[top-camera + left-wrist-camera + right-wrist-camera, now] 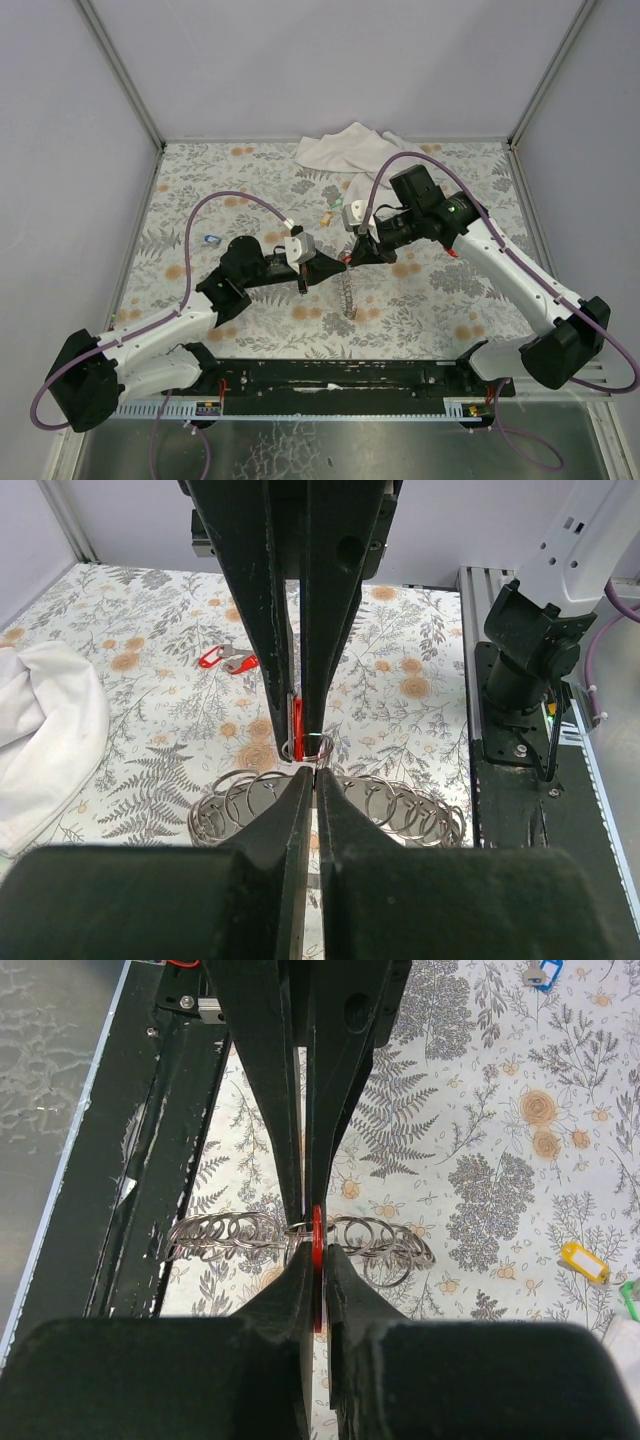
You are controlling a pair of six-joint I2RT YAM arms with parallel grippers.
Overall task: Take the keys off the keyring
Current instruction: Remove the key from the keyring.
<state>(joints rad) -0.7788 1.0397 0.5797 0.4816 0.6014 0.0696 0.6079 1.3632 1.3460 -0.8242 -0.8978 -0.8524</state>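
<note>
Over the middle of the table (440, 300), I see the left gripper (313, 778) pinching the keyring (220, 1235) of linked silver rings, the right gripper (316, 1260) clamped on a red key (297, 723).

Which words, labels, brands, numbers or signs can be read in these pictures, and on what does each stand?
No text can be read in any view.
Yellow key: label too small to read.
Red key on the table: blurred, nothing legible.
Gripped red key: edge-on, no marking shows.
Keyring: bare metal, no marking made out.
</note>
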